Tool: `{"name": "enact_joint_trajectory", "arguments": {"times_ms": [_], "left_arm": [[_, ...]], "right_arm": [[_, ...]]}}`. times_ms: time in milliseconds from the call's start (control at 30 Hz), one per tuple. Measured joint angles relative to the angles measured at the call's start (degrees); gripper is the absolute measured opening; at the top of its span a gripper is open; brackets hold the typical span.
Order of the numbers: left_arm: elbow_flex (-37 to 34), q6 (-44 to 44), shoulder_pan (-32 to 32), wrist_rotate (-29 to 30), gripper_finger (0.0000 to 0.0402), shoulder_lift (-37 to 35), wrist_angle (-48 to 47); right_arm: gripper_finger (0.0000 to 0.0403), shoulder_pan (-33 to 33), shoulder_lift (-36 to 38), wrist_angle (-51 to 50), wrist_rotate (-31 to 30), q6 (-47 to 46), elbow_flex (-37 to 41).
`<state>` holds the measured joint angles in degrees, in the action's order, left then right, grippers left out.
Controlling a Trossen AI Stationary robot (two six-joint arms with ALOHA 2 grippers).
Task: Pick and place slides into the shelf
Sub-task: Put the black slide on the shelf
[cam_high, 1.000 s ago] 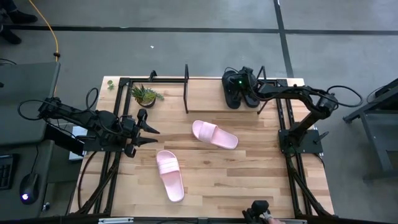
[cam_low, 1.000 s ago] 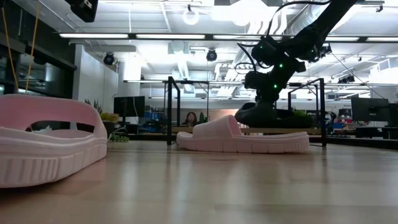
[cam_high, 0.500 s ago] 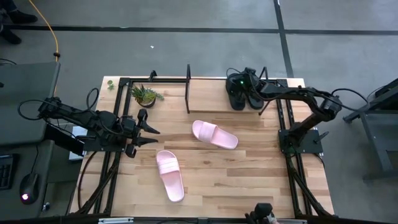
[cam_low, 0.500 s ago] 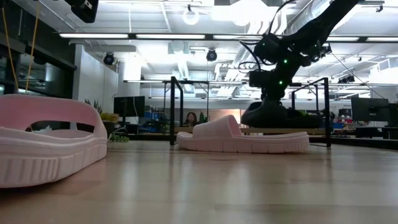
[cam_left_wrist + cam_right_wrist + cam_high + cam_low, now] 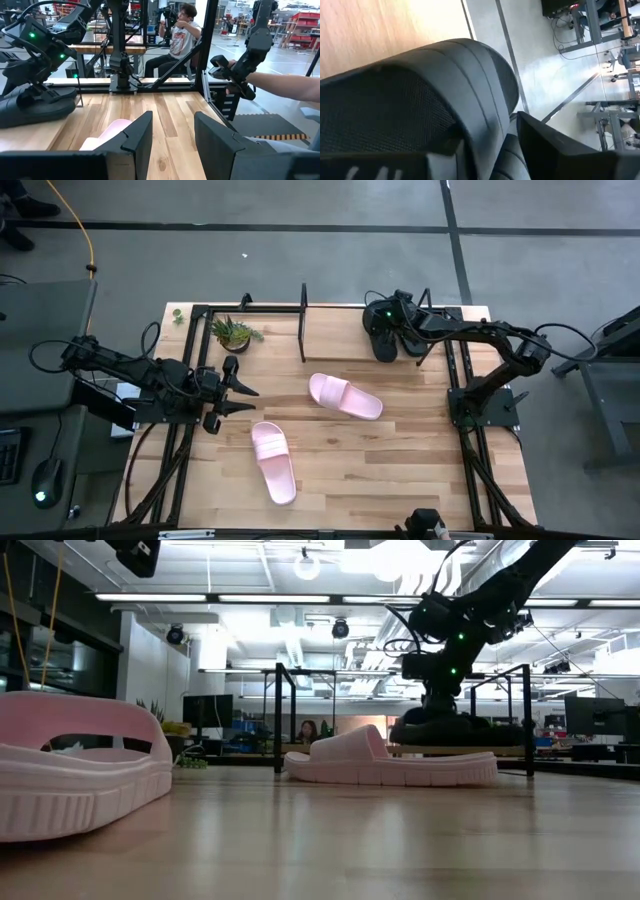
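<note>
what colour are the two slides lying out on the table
Pale pink, both slides; clearest in the high view.

Looking level across the wooden surface (image 5: 330, 840). Filling the near left edge: a pale pink slide (image 5: 80, 775), strap arching over its ribbed sole. Lying farther back near the middle: a second pink slide (image 5: 385, 762), flat on its sole. Standing behind it: the shelf (image 5: 400, 715), thin black uprights rising either side of a light board. Resting on that board: a black slide (image 5: 455, 730). Hanging directly above and touching it: the right tool (image 5: 440, 705), dark arm slanting down from the upper right, green lights glowing.
</note>
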<state>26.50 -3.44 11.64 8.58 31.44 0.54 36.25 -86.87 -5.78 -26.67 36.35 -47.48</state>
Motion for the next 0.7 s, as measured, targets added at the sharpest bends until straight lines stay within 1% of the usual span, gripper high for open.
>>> {"name": "enact_joint_trajectory", "arguments": {"times_ms": [133,467,700], "left_arm": [[0.0,0.0,0.0,0.02,0.0129,0.0,0.0],[0.0,-0.02,0.0,0.0,0.0129,0.02,0.0],[0.0,-0.02,0.0,0.0,0.0129,0.0,0.0]], "right_arm": [[0.0152,0.0,0.01,0.35,-0.73,-0.75,0.0],[0.0154,-0.84,0.09,0.33,-2.45,-1.88,-0.03],[0.0154,-3.96,0.09,-4.03,-6.07,-1.88,-4.27]]}}
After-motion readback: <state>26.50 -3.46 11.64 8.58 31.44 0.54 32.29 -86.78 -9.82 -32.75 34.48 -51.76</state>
